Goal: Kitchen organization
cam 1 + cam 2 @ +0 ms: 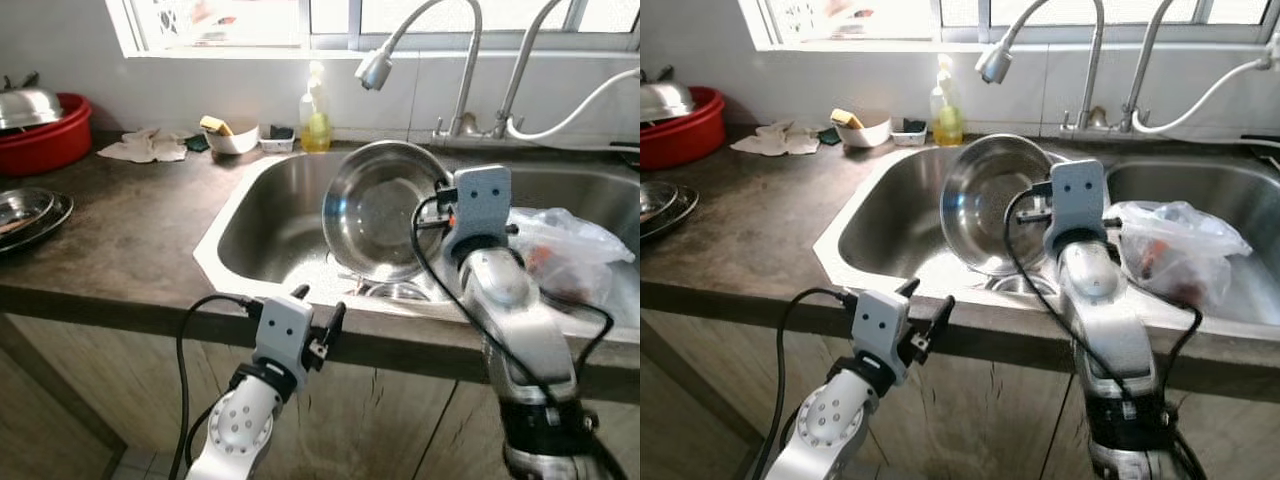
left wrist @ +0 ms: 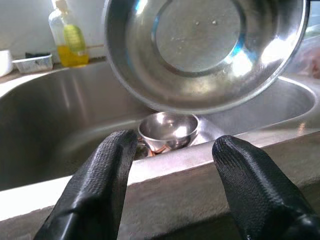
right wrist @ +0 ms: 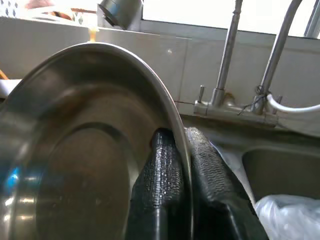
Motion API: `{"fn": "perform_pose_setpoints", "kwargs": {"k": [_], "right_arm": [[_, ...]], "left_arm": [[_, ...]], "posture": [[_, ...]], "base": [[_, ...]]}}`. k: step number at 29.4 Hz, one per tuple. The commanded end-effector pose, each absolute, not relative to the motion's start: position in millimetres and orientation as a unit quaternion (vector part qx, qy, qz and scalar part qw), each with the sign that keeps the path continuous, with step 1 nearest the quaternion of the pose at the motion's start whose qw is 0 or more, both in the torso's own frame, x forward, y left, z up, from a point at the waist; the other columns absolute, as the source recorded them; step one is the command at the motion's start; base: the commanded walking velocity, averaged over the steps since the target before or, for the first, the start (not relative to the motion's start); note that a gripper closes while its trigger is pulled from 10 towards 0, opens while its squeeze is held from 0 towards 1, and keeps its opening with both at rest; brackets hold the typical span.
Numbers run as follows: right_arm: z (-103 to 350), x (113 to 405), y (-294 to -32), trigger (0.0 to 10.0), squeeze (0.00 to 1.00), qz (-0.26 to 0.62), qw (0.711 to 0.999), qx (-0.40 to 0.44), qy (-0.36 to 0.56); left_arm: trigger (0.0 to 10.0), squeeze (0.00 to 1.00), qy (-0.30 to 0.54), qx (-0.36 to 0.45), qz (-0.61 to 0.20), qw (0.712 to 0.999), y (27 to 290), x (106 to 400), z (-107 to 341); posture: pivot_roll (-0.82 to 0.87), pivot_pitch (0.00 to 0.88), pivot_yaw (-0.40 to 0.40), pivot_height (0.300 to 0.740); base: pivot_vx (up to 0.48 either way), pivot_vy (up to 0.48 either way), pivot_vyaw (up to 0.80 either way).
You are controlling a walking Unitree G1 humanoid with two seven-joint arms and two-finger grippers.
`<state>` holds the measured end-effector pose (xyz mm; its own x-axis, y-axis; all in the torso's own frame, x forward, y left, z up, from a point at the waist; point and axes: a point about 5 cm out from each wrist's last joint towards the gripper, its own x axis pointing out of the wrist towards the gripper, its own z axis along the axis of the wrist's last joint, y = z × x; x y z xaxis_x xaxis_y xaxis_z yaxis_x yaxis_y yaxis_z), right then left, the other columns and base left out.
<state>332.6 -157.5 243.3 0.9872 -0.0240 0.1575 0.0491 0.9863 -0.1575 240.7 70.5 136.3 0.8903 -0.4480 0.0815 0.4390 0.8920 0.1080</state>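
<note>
The right pincer (image 3: 182,165) grips the tilted bowl (image 1: 385,210) by its rim over the sink (image 1: 260,230), likely to drain it, while the left pincer (image 2: 172,185) waits released at the tabletop (image 1: 130,240) edge.

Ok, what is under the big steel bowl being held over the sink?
A small steel bowl sits in the sink beneath the big steel bowl, which the right end effector grips by its rim. The big bowl blocks the view of only part of the sink floor around it.
</note>
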Motion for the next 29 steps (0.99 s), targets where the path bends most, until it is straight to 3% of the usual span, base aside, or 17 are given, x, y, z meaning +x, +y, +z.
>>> {"fn": "perform_pose_setpoints", "kwargs": {"k": [1,8,11,23,24,25,26,27,29], "right_arm": [[254,346,-164,10.0,0.00,-0.026,0.993,-0.075,-0.082],[256,371,-174,10.0,0.00,-0.037,0.995,-0.077,-0.046],[249,392,-179,10.0,0.00,-0.036,0.998,-0.052,0.012],[224,409,-170,10.0,0.00,-0.010,0.995,-0.018,0.102],[221,410,-169,10.0,0.10,-0.009,0.994,-0.014,0.107],[221,410,-169,10.0,0.10,-0.009,0.994,-0.014,0.107],[221,411,-169,10.0,0.87,-0.009,0.994,-0.015,0.107],[221,411,-170,10.0,1.00,-0.010,0.994,-0.012,0.108],[221,411,-172,10.0,1.00,-0.013,0.994,-0.001,0.105]], "left_arm": [[10.0,0.00,-0.059,0.043,-0.229,0.971,70,238,141],[10.0,0.00,-0.054,0.040,-0.232,0.970,69,233,140],[10.0,0.00,-0.045,0.037,-0.232,0.971,70,224,139],[10.0,0.00,-0.023,0.029,-0.231,0.972,74,204,142],[10.0,0.00,-0.020,0.027,-0.231,0.972,74,202,143],[10.0,0.00,-0.020,0.027,-0.231,0.972,74,202,143],[10.0,0.00,-0.018,0.027,-0.230,0.973,74,201,143],[10.0,0.00,-0.018,0.027,-0.231,0.972,73,201,143],[10.0,0.00,-0.017,0.027,-0.232,0.972,72,201,144]], "posture": [[-0.04,0.072,-0.004,0.740],[-0.03,0.093,-0.008,0.740],[-0.02,0.135,-0.021,0.740],[0.01,0.215,-0.035,0.740],[0.01,0.218,-0.034,0.740],[0.01,0.218,-0.034,0.740],[0.01,0.218,-0.033,0.740],[0.01,0.219,-0.034,0.740],[0.01,0.214,-0.032,0.740]], "base": [[0.000,0.000,0.00],[0.000,0.000,0.00],[0.000,0.000,0.00],[0.000,0.000,0.00],[0.000,0.000,0.00],[0.000,0.000,0.00],[0.000,0.000,0.00],[0.000,0.000,0.00],[0.000,0.000,0.00]]}}
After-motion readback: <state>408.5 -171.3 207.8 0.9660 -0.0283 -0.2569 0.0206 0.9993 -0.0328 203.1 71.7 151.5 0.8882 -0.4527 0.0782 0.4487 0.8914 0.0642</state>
